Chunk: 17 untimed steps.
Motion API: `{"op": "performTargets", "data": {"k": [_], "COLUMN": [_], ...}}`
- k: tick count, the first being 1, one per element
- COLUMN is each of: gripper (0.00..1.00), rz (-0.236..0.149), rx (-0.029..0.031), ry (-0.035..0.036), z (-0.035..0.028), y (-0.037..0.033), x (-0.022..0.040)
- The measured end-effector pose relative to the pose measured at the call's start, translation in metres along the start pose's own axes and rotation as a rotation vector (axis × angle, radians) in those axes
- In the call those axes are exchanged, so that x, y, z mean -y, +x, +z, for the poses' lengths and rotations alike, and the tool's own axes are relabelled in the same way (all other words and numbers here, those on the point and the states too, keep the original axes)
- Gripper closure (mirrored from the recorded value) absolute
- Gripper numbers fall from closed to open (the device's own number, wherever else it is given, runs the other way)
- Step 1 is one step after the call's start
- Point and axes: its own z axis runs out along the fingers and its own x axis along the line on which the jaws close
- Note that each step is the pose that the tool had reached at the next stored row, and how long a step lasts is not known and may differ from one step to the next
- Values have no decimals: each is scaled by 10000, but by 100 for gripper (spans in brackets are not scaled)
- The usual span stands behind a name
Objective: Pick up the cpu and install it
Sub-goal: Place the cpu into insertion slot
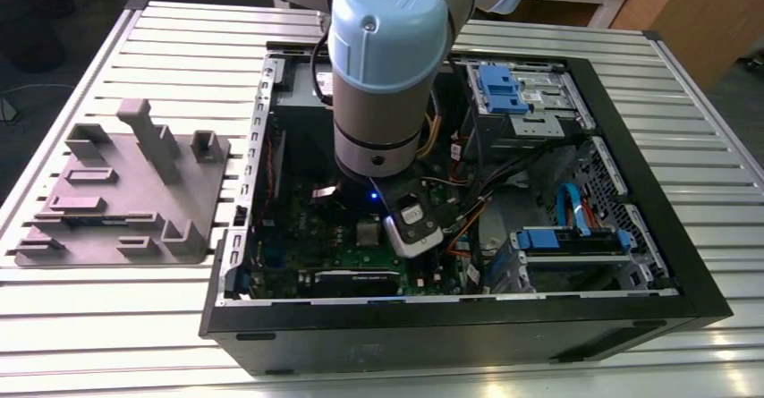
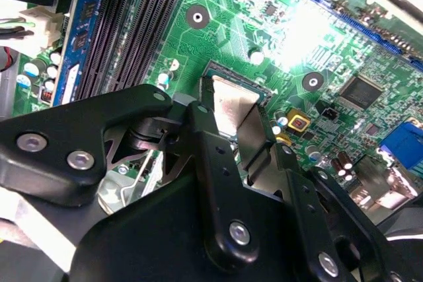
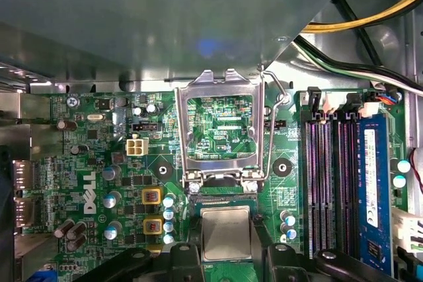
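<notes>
1. Slatted metal table (image 1: 143,40) underneath, carrying an open black computer case (image 1: 478,335) and, on the exterior view's left, a grey tray (image 1: 131,183).
2. Robot arm (image 1: 382,67) reaching down into the case, above the green board (image 3: 86,137).
3. Socket frame (image 3: 218,87) hinged open, beside the memory slots (image 3: 324,176).
4. Gripper (image 3: 226,237) clamped on the cpu (image 3: 226,232), fingers (image 2: 211,143) against two opposite edges.
5. Cpu level, metal top up, at the socket just beside the frame's hinge; seated or just above, cannot tell.
</notes>
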Motion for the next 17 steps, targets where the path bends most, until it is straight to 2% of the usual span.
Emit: {"op": "performTargets", "data": {"k": [2, 6, 9, 12, 17], "gripper": [61, 61, 61, 61, 61], "rz": [0, 2, 44, 260, 292], "rx": [1, 0, 2, 9, 9], "ry": [-1, -1, 0, 2, 3], "z": [-3, -47, -47, -44, -42], "y": [0, 0, 0, 0, 4], "x": [0, -2, 1, 6, 7]}}
